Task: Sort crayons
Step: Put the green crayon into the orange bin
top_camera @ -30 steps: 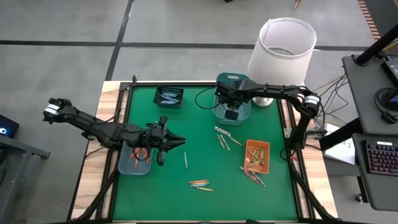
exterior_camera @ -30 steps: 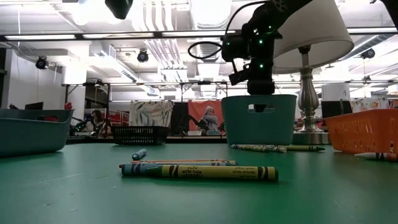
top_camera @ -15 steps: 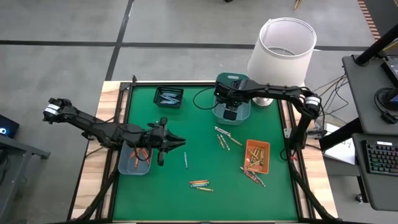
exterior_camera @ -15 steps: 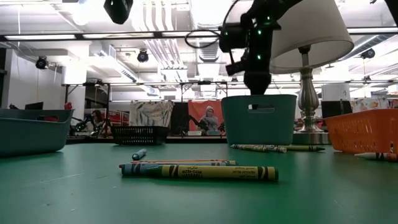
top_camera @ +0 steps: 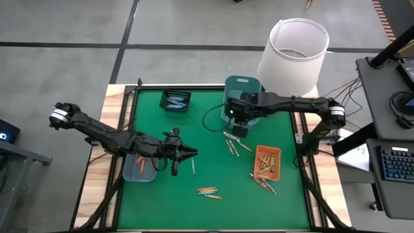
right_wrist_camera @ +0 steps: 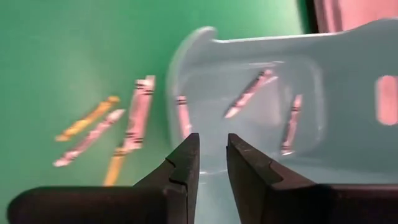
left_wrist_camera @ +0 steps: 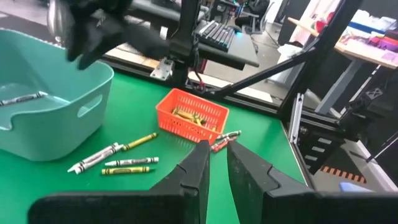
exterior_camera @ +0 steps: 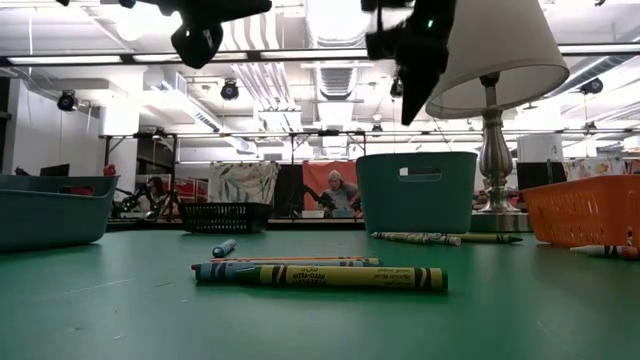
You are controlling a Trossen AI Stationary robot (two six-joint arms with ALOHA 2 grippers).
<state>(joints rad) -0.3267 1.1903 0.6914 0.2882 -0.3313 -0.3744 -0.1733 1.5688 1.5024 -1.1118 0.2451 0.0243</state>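
Note:
Crayons lie loose on the green mat: one blue (top_camera: 193, 166), a small group near the front (top_camera: 207, 191), a group near the middle (top_camera: 233, 143) and some beside the orange basket (top_camera: 264, 185). My left gripper (top_camera: 189, 153) hovers high above the blue crayon, open by a narrow gap (left_wrist_camera: 216, 168) and empty. My right gripper (top_camera: 238, 127) hangs high over the near rim of the teal bin (top_camera: 242, 85), open by a narrow gap (right_wrist_camera: 212, 155) and empty. Several grey-white crayons (right_wrist_camera: 249, 93) lie in that bin.
An orange basket (top_camera: 267, 161) with crayons stands at the right. A light-blue tray (top_camera: 138, 169) is at the left and a black tray (top_camera: 175, 101) at the back left. A white lamp (top_camera: 294, 48) stands to the right of the teal bin. Bare mat lies at the front left.
My right gripper has risen out of the teal bin and moved toward the table's near edge, over the bin's near rim. My left gripper has come down a little over the blue crayon.

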